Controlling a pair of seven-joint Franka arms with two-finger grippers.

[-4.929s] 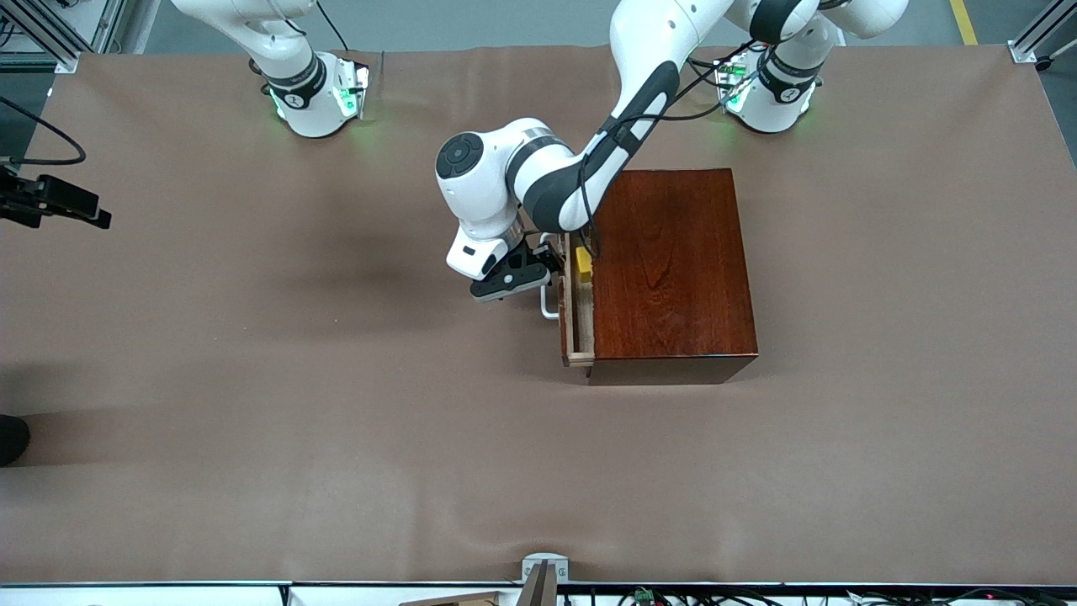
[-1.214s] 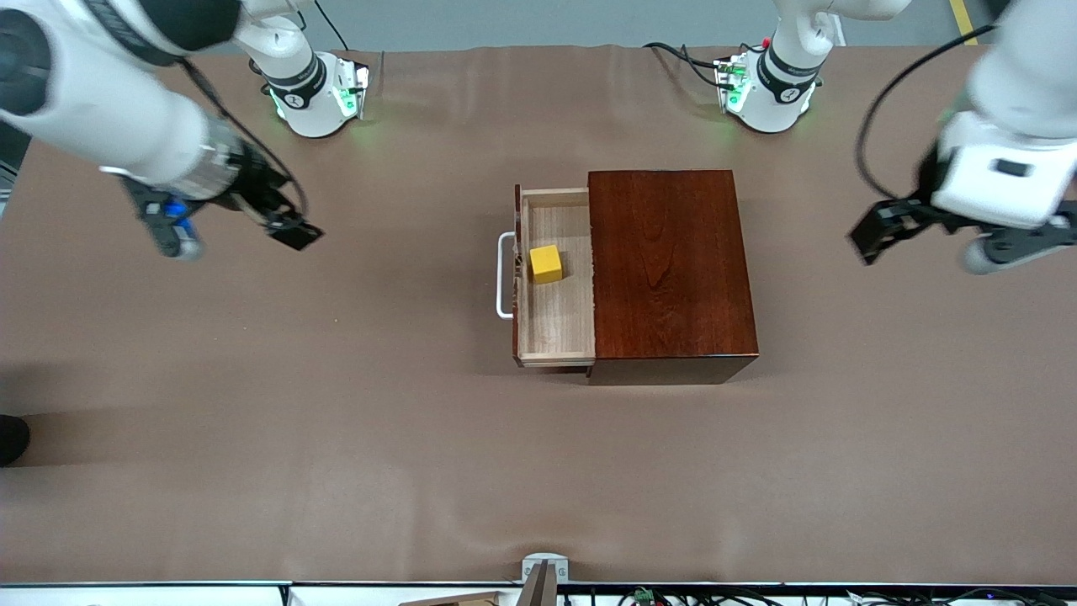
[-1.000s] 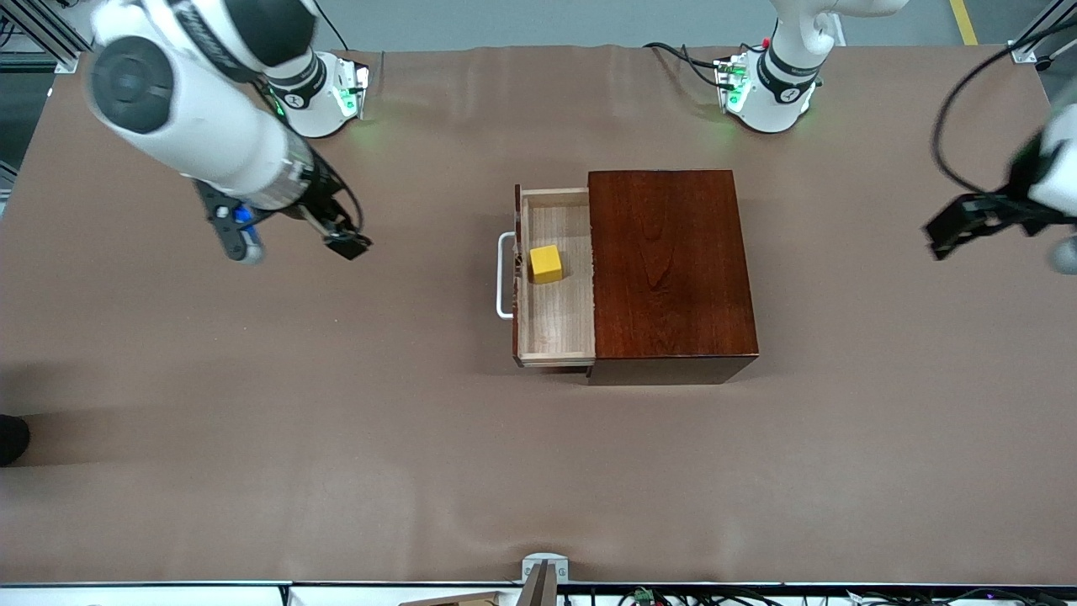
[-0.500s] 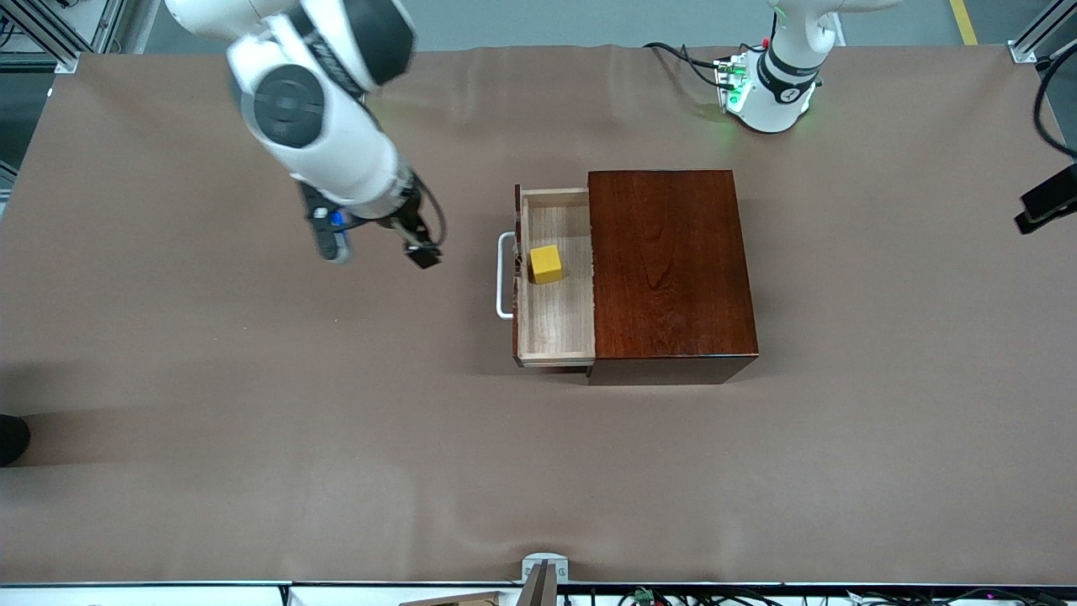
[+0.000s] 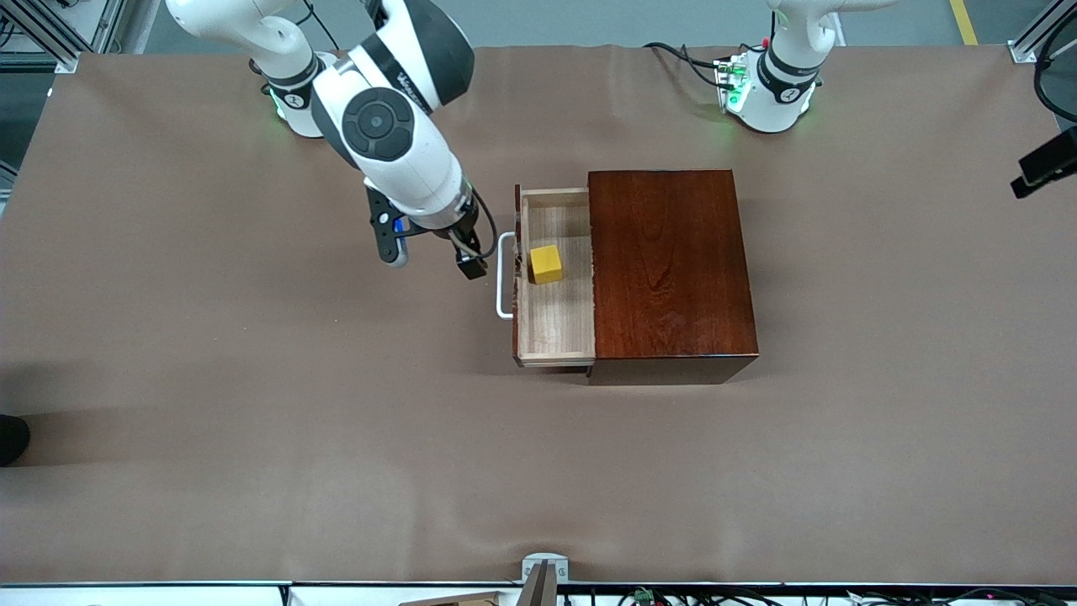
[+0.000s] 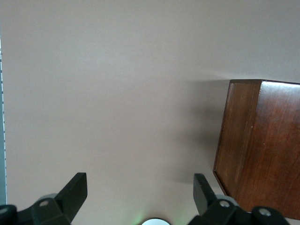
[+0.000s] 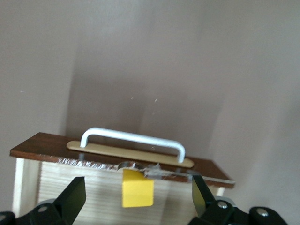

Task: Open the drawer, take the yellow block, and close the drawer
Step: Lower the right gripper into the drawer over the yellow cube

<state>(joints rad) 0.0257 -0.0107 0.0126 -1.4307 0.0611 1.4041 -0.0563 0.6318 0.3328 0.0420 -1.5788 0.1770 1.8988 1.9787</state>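
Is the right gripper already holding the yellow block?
No, the yellow block sits in the open drawer, and the right gripper is open beside the handle.

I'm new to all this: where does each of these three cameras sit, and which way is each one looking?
Front view: high above the table, facing both arm bases; it shows the dark reddish-brown wooden box, its open drawer, the small yellow block, and the right gripper beside the white loop handle.
Right wrist view: on the right arm, looking past its open fingers at handle, drawer and block.
Left wrist view: on the waiting left arm at the table's edge, looking past the open left gripper at the box.
Shared: the box appears in all three.
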